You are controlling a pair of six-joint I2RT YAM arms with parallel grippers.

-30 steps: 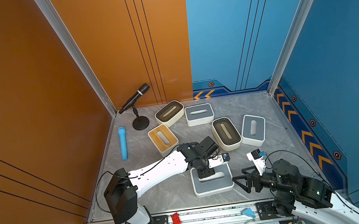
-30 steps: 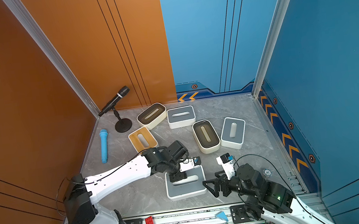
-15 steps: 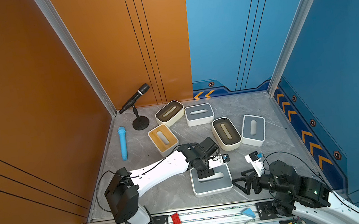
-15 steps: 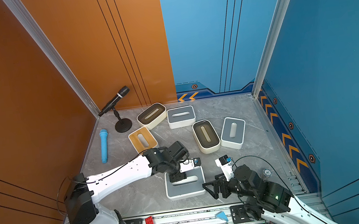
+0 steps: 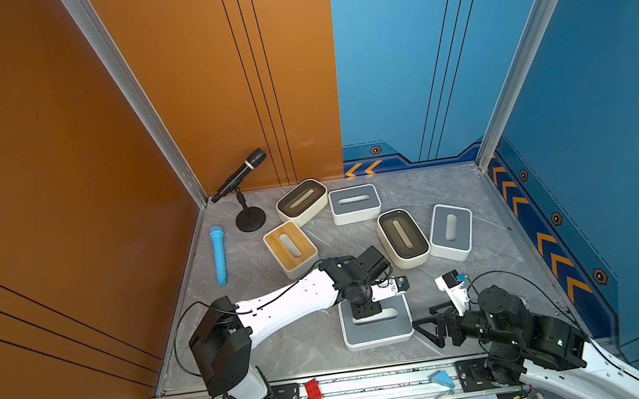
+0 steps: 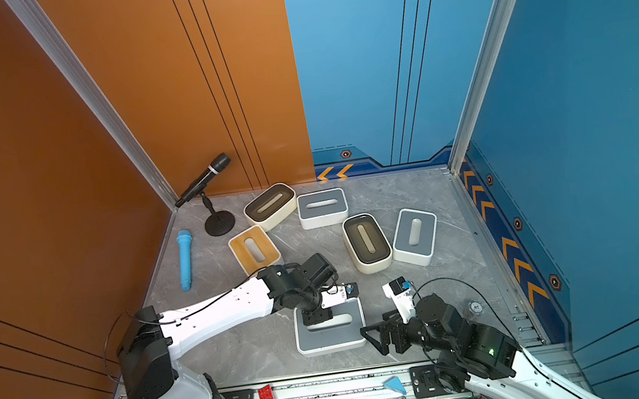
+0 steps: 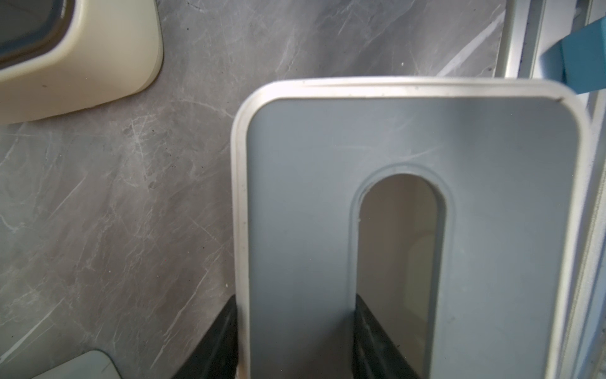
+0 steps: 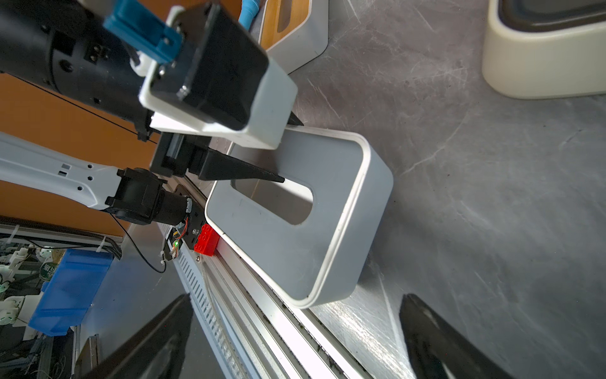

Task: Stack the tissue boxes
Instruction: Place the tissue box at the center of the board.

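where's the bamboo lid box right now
In both top views the bamboo lid box lies left of centre, right of the blue microphone, just beyond the left arm.

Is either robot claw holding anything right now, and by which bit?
Yes. The left gripper is clamped on the near grey-lidded tissue box, pinching its lid and wall between slot and long edge. The right gripper is open, empty.

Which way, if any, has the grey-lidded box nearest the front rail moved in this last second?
Down. The grey-lidded box has come down a little beyond the red block on the rail, held by the left end effector.
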